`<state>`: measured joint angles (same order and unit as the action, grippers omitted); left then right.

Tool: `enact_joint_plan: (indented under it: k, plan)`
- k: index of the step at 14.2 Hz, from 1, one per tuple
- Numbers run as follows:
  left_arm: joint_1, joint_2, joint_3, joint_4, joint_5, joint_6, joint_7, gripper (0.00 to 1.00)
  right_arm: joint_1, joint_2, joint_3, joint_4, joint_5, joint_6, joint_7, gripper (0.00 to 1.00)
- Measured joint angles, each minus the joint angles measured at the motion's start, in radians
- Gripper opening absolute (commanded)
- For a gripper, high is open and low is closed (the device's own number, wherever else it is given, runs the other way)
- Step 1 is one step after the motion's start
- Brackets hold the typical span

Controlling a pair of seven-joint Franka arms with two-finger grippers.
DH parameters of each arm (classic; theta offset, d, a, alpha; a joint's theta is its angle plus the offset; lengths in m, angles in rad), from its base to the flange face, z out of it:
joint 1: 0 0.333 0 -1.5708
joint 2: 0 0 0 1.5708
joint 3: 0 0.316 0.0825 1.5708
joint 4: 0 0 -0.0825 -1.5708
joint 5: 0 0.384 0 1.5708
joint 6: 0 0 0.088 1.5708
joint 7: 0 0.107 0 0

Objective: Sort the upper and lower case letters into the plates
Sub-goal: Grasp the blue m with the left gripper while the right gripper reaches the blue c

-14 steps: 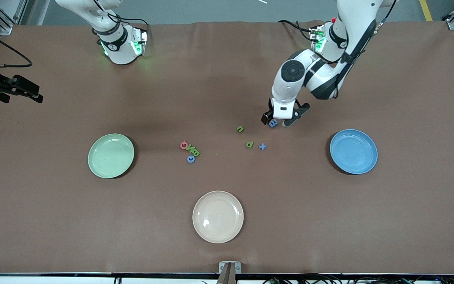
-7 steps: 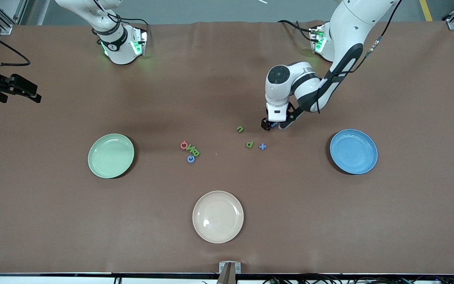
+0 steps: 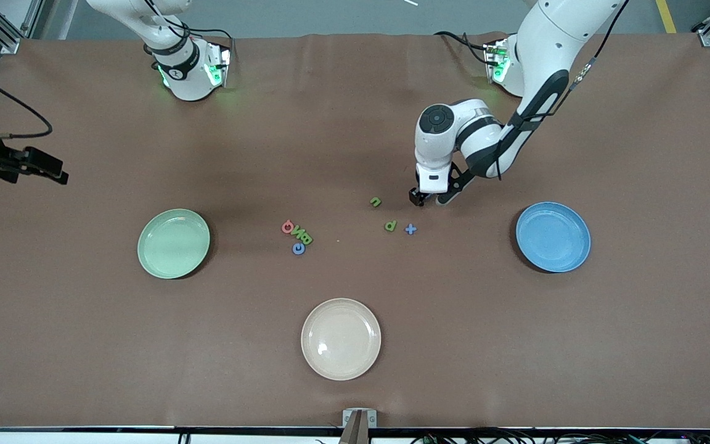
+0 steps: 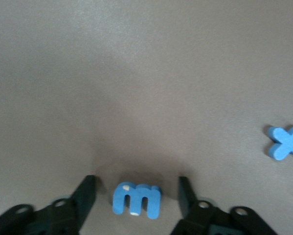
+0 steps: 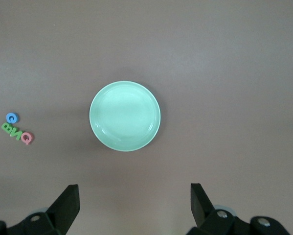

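Blue m lies flat between my left fingers, untouched. Other letters mid-table; mint plate and blue plate toward the ends.

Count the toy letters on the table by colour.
Green letters: 4
Blue letters: 3
Pink letters: 1
Total: 8

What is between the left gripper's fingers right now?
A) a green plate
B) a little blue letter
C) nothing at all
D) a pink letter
B: in the left wrist view a small blue letter lies on the table between the left gripper's two fingers, with a gap showing on each side.
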<state>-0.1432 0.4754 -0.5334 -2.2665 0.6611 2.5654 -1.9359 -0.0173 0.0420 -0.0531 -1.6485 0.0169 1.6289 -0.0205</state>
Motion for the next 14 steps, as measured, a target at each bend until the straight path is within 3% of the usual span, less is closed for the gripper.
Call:
enact_joint_plan:
  k: [6,11,14]
  plan:
    - [0.005,0.018,-0.001,0.013,0.0,-0.001,0.0,0.7,0.018,0.183,0.007,0.008,0.003,0.074,0.023,1.0]
    - [0.009,0.019,-0.003,0.013,0.0,-0.001,0.0,0.67,0.189,0.282,0.022,0.013,0.058,0.168,0.406,1.0]
    - [0.012,0.02,-0.005,0.014,0.0,-0.001,0.0,0.7,0.295,0.338,0.024,-0.023,0.068,0.335,0.598,1.0]
